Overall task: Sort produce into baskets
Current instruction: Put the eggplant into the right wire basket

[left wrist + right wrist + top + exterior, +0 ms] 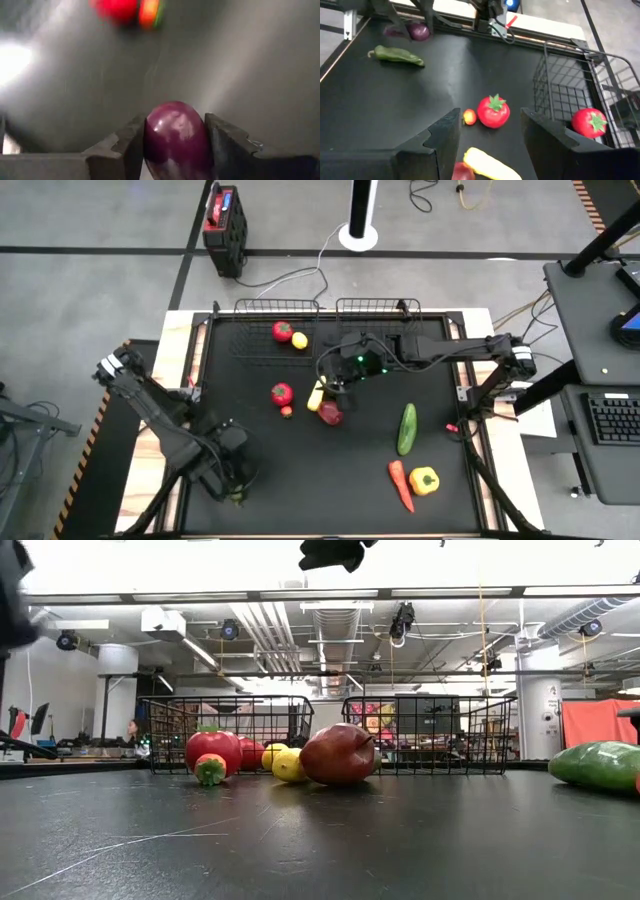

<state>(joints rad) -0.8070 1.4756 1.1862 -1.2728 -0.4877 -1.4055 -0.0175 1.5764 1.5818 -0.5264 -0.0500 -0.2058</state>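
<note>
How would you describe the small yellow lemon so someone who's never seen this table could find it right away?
Look at the far edge of the black table, where two wire baskets sit side by side. In the left basket lie only two pieces: a red tomato and, beside it, the lemon. It is the smaller one, round and plain yellow.

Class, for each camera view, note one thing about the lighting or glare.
Left wrist view: strong glare on the table, and a soft highlight on the eggplant. Low view: the bright ceiling washes out the top. High view: even light, only faint shadows.
</note>
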